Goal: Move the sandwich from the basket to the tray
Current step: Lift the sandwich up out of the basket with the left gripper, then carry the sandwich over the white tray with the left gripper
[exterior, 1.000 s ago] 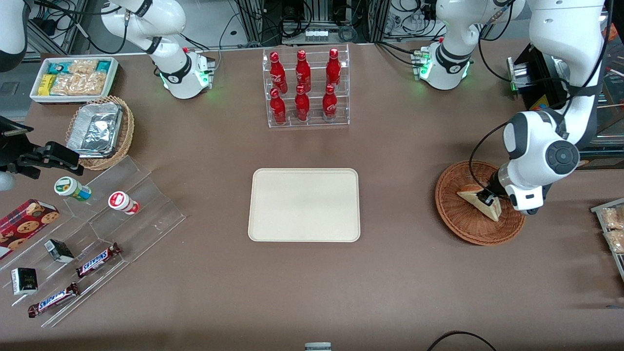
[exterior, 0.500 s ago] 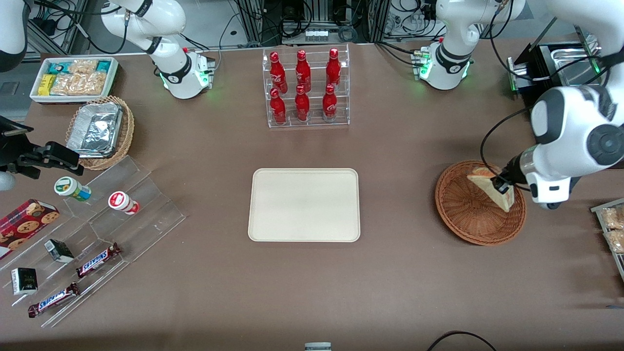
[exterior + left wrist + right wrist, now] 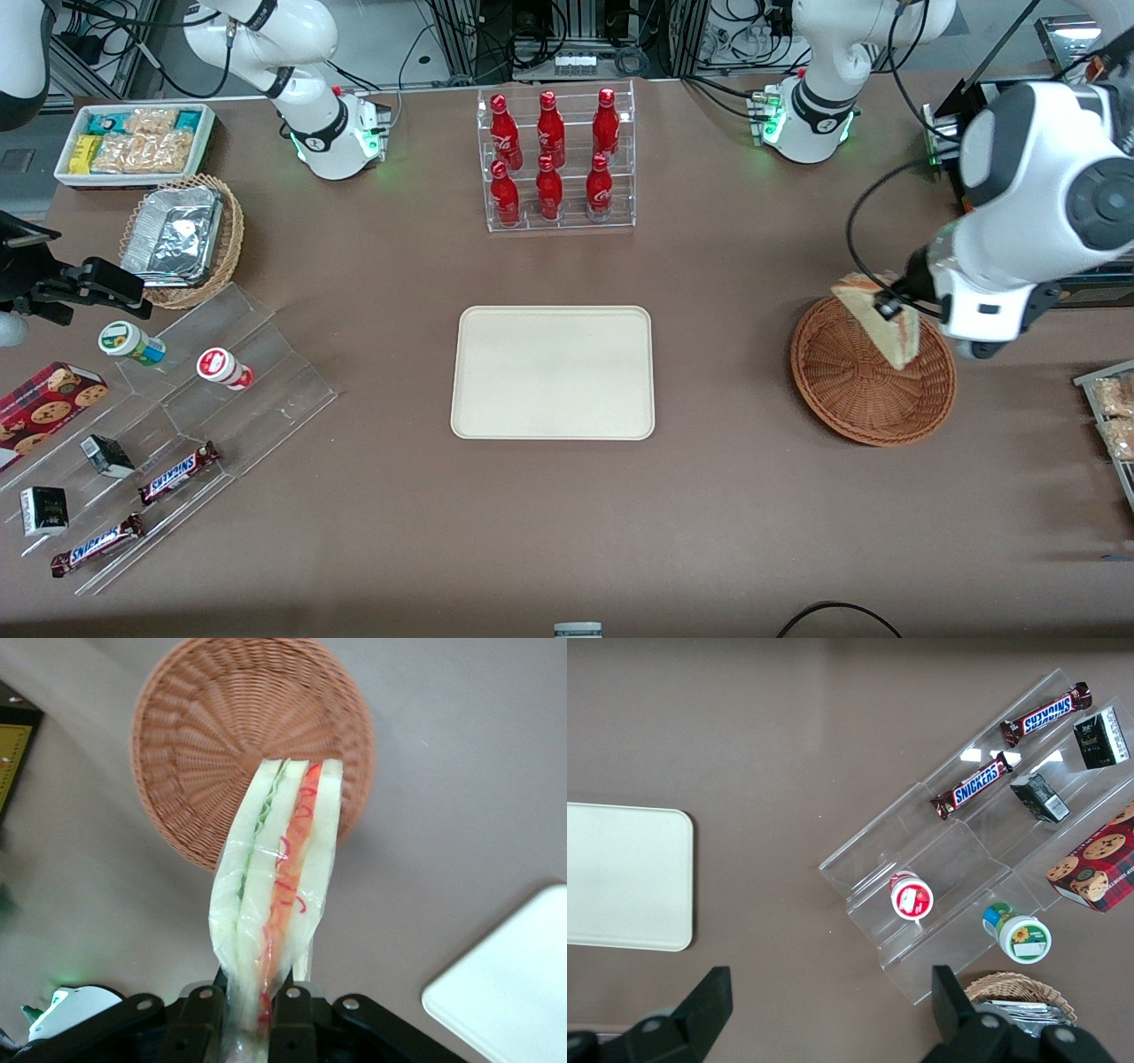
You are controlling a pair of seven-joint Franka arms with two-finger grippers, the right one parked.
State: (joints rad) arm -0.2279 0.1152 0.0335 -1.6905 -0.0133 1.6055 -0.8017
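A: Where is the sandwich (image 3: pixel 877 321) seen?

B: It is held in the air above the basket (image 3: pixel 850 403), clear of the weave, over the part of the rim farther from the front camera. It is clamped by the gripper (image 3: pixel 889 306) of the working arm, whose fingers are closed against the two bread faces. In the wrist view the sandwich (image 3: pixel 279 895) is seen edge-on, with the green layer and the red-orange layer running along the cut edge, and it is wrapped in clear film (the film is bunched where it is pinched).

A: And how is the grip shown from that wrist camera?

B: The gripper (image 3: pixel 254 1010) is seen closed on one narrow end of the wedge, and the rest of the wedge is pointed away from it, toward the basket (image 3: pixel 204 744) below.

A: Is anything left inside the basket?

B: Only bare wicker is shown in both views.

A: Where is the tray (image 3: pixel 554 372) found?

B: It is laid flat at the middle of the table, well apart from the basket, toward the parked arm's end from it. A corner of the tray (image 3: pixel 509 992) is also caught by the wrist camera. A rack of red bottles (image 3: pixel 554 159) is stood farther from the front camera than the tray.
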